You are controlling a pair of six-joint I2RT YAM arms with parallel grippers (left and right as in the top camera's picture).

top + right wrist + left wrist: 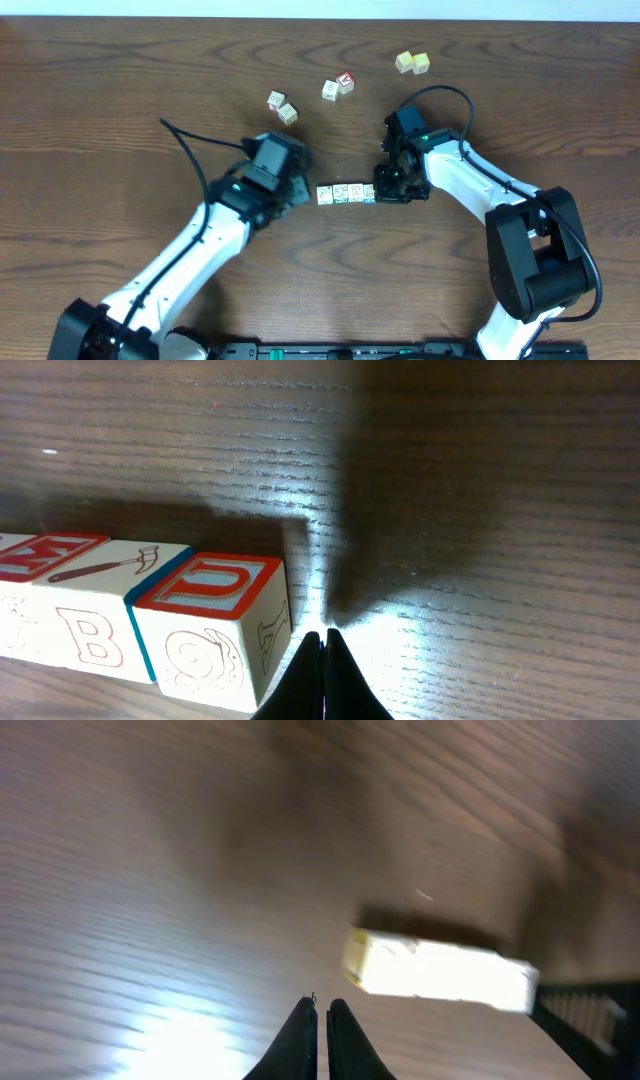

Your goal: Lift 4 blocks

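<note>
Four small pale blocks point(346, 193) lie in a tight row on the table, between my two grippers. My left gripper point(303, 189) is shut and empty, just off the row's left end. In the blurred left wrist view the row is a bright pale bar point(440, 975) ahead and to the right of the shut gripper point(322, 1006). My right gripper point(383, 190) is shut and empty at the row's right end. In the right wrist view its closed gripper point(323, 636) sits right beside the end block point(210, 625), which has a red-framed letter on its back side.
Further back on the wooden table point(120, 90) are other cubes: a pair at the left point(282, 106), a pair with a red letter face point(338, 86), and two yellowish ones point(412, 63). Both arms angle in from the front edge.
</note>
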